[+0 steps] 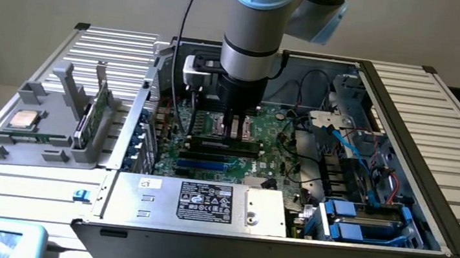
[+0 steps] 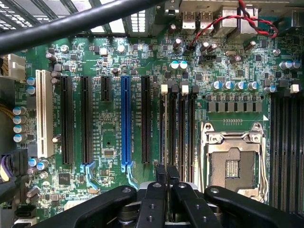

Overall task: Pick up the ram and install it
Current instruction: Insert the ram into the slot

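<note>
My gripper (image 1: 234,133) reaches down into the open computer case over the motherboard (image 1: 209,159). Its two dark fingers (image 2: 160,175) stand close together, shut on the top edge of the ram (image 1: 226,145). The ram is a long narrow green stick. It stands on edge and lies level along the memory slots, beside the processor socket (image 2: 232,161). In the wrist view the ram (image 2: 167,142) is seen edge-on, a thin strip running away from the gripper (image 2: 166,176) in line with the slot row. How deep it sits in the slot I cannot tell.
A grey holder (image 1: 2,152) at the exterior view's left carries a silver-topped processor chip (image 1: 25,119) and a taller green card with a bracket (image 1: 93,113). The power supply box (image 1: 195,203) and blue drive bays (image 1: 358,222) line the case front. A black cable (image 2: 71,23) crosses the wrist view.
</note>
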### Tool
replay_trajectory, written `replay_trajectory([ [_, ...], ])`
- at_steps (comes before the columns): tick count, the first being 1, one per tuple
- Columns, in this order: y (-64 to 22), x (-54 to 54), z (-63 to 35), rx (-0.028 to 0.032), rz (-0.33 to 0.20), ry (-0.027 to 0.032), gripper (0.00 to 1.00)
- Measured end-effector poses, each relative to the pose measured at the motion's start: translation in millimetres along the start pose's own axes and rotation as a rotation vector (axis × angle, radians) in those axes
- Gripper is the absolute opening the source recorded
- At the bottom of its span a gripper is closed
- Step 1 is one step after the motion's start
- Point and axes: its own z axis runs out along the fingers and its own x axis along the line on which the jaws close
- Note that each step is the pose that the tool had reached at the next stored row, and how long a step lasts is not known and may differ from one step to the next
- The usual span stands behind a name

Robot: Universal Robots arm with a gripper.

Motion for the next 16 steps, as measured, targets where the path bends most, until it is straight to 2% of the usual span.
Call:
replay_trajectory([
  [16,0.4,-0.5,2.0,0.0013,0.000,-0.0003,0.11],
])
